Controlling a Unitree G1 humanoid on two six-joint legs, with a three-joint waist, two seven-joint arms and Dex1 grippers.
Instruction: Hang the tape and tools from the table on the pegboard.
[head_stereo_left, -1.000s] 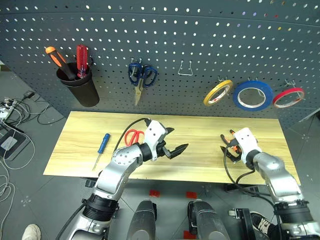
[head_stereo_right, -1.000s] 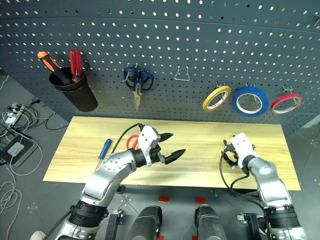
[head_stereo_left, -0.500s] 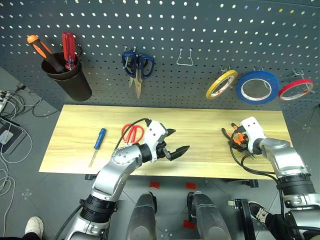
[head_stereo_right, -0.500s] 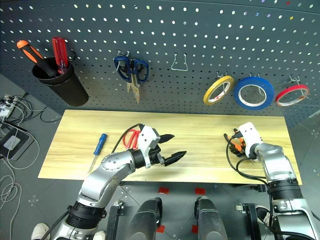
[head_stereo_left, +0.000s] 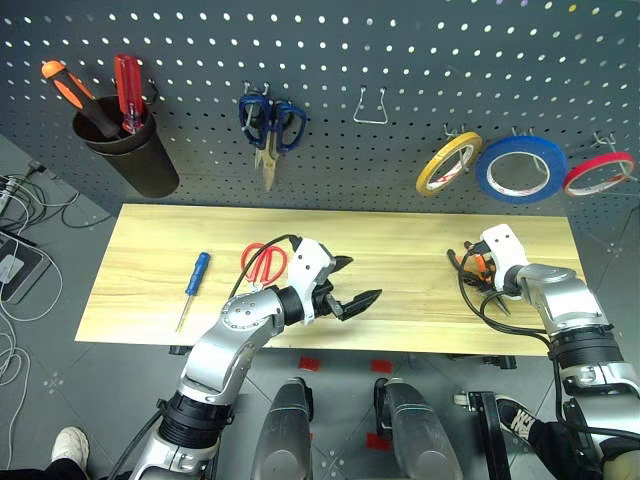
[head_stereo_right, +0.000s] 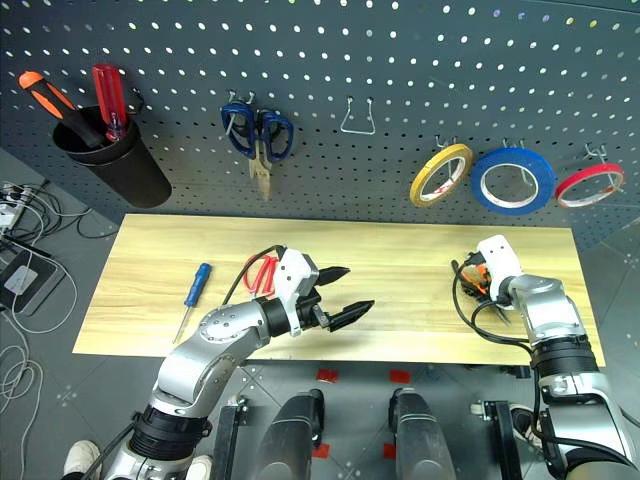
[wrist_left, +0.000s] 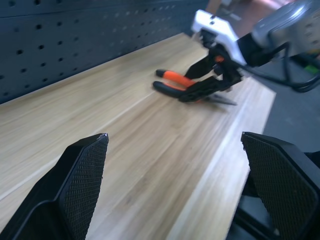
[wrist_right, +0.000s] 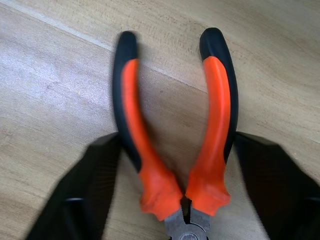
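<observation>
Pliers (wrist_right: 175, 150) with orange-and-black handles are lying flat on the table (head_stereo_left: 400, 240) near its right end, and the right gripper (head_stereo_left: 478, 275) is reaching down over them with one black finger on the outside of each handle. In the right wrist view the fingers (wrist_right: 90, 190) are sitting against or just beside the handles, so whether they are already squeezing cannot be told. The left gripper (head_stereo_left: 352, 285) is hovering above the middle of the table, pointing toward the right side, with its two fingers spread wide apart and nothing between them. Red-handled scissors (head_stereo_left: 265, 262) are lying on the wood just behind the left arm, and the small blue-handled screwdriver (head_stereo_left: 193, 285) is resting farther toward the left end. On the pegboard (head_stereo_left: 400, 60) the tan-yellow tape (head_stereo_left: 447, 163) is hanging from a hook, beside a wide blue roll (head_stereo_left: 522, 170) and a thin red roll (head_stereo_left: 598, 173). Blue-handled scissors (head_stereo_left: 268, 125) are hanging to the left of an empty wire hook (head_stereo_left: 370, 108), and a black cup (head_stereo_left: 130, 155) is holding an orange screwdriver (head_stereo_left: 75, 95) and a red one (head_stereo_left: 128, 88).
</observation>
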